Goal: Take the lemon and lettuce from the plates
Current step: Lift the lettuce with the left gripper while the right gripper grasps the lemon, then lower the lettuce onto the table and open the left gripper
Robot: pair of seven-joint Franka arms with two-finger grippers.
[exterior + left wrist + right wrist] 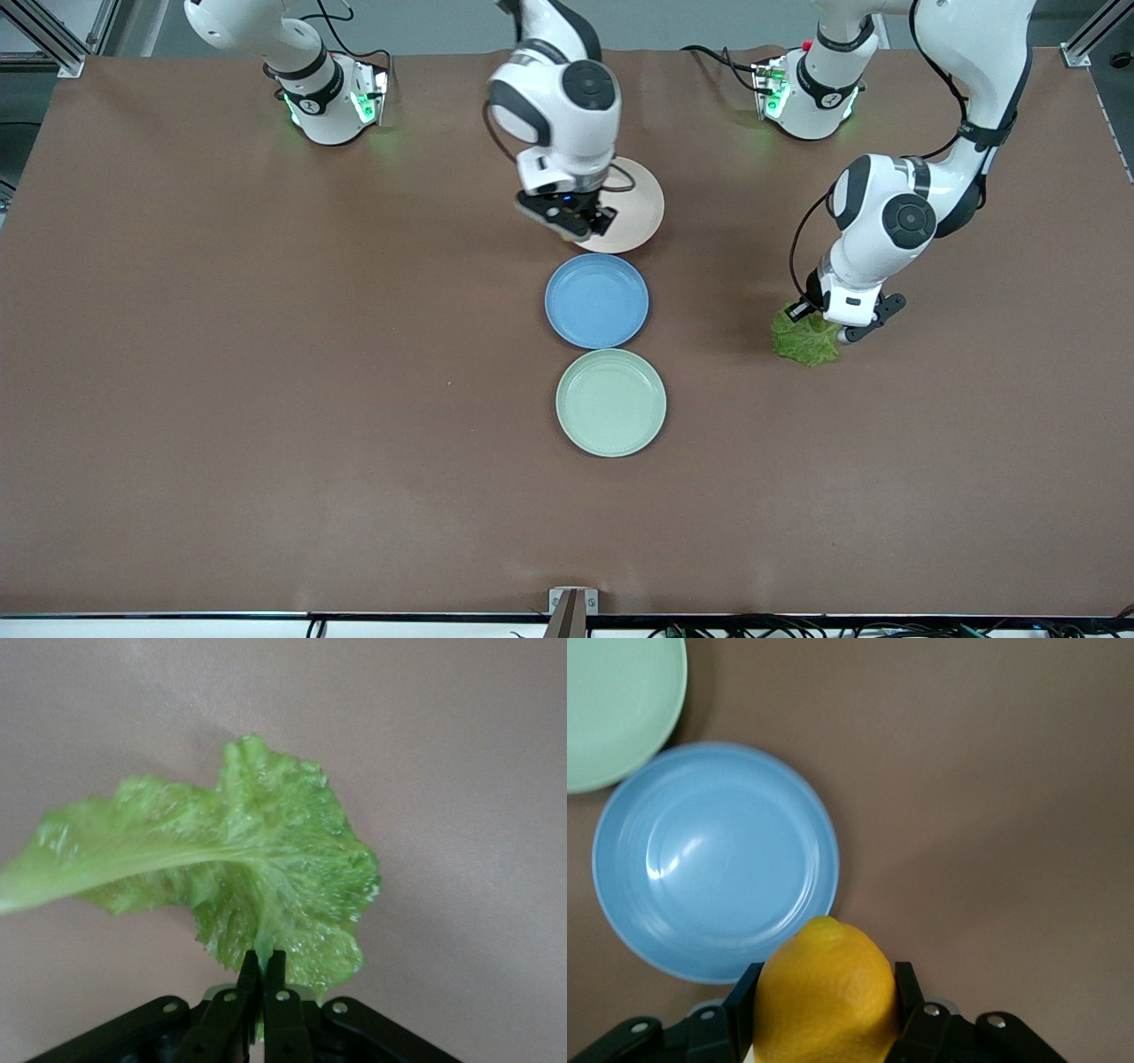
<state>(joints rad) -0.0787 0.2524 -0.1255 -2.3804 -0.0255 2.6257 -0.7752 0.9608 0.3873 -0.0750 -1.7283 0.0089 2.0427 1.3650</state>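
Two grips are on: the lemon (825,992) sits pinched between the right gripper's (570,221) fingers (908,1005), which press its sides, and the lettuce (239,868) hangs from the left gripper (828,326), whose jaws are pressed together on the leaf's edge. The lemon is up in the air over the rim of the beige plate (633,213), on the edge toward the blue plate (596,300). The lettuce is held over bare table (266,399), well apart from the blue plate toward the left arm's end, its crinkled blade spread wide and its pale stem end pointing away from the fingers. Both task plates lie bare: the beige one is farther from the front camera than the blue plate, the green plate (611,402) nearer, the three in a close row down the table's middle. The table is covered in plain brown sheet, with the arms' bases along its top edge and metal frame posts at the corners.
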